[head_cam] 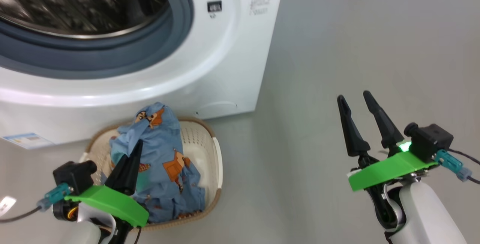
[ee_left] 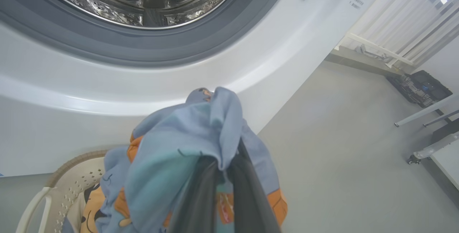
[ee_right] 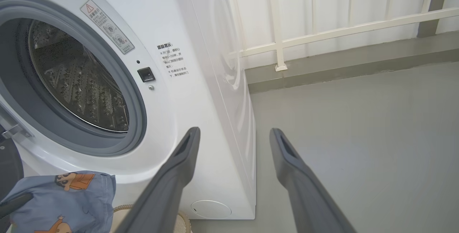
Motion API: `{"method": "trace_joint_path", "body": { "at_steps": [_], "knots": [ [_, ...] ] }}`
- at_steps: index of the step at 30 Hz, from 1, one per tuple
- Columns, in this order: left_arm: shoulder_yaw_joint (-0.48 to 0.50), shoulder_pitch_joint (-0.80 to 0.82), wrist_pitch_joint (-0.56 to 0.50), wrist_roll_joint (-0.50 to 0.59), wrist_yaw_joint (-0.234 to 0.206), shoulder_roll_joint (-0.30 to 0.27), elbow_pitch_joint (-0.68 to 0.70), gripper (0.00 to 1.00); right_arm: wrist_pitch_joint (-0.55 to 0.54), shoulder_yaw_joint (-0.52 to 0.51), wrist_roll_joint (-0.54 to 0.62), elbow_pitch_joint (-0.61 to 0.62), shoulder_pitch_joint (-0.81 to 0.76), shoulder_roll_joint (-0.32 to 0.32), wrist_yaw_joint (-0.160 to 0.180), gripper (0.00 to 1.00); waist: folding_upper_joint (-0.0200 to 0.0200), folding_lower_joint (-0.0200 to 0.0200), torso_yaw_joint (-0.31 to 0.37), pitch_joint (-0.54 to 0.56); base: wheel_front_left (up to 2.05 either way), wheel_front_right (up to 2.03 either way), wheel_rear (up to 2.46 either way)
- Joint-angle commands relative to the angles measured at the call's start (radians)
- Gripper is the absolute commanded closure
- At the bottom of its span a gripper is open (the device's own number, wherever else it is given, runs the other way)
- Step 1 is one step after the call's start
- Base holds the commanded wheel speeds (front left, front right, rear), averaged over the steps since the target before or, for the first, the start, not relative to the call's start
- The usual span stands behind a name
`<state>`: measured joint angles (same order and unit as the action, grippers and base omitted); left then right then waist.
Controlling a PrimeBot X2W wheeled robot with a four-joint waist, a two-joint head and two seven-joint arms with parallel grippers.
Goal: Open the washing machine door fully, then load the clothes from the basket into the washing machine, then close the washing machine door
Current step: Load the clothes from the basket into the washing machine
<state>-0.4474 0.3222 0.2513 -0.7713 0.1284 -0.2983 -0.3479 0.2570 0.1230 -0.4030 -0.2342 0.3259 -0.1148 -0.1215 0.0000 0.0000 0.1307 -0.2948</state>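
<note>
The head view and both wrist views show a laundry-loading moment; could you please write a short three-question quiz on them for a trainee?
1. True or false: the right gripper is shut on a garment.
2. Multiple choice: what is the left gripper pinching? A) the blue cartoon-print garment; B) a basket handle; C) the door gasket.
3. Fill in: the cream basket stands on the floor in front of the ___.

Key
1. False: its fingers stand apart with nothing between them.
2. A
3. washing machine
</note>
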Motion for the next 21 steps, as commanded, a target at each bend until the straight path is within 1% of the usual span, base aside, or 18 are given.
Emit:
{"method": "trace_joint_path", "body": {
  "at_steps": [1,8,12,17,21],
  "knots": [
    [0.052,-0.007,0.01,0.024,0.002,-0.019,0.035,1.0,0.005,0.021,-0.017,0.019,-0.019,-0.005,-0.009,0.0,0.0,0.0,-0.033,0.069,0.0,0.0,0.0],
    [0.167,-0.083,0.01,0.177,0.002,0.039,0.126,1.0,0.005,0.017,-0.029,0.009,-0.068,-0.023,-0.009,0.0,0.0,0.0,-0.054,0.139,0.0,0.0,0.0],
    [0.237,-0.124,0.01,0.254,0.001,0.074,0.161,1.0,0.005,0.025,-0.037,0.007,-0.094,-0.045,-0.009,0.0,0.0,0.0,-0.068,0.175,0.0,0.0,0.0],
    [0.309,-0.164,0.01,0.304,-0.001,0.123,0.207,1.0,0.005,0.024,-0.043,0.006,-0.12,-0.07,-0.009,0.0,0.0,0.0,-0.082,0.211,0.0,0.0,0.0],
    [0.327,-0.184,0.01,0.334,0.0,0.138,0.228,1.0,0.005,0.022,-0.044,0.005,-0.13,-0.077,-0.009,0.0,0.0,0.0,-0.089,0.225,0.0,0.0,0.0]
  ]
}}
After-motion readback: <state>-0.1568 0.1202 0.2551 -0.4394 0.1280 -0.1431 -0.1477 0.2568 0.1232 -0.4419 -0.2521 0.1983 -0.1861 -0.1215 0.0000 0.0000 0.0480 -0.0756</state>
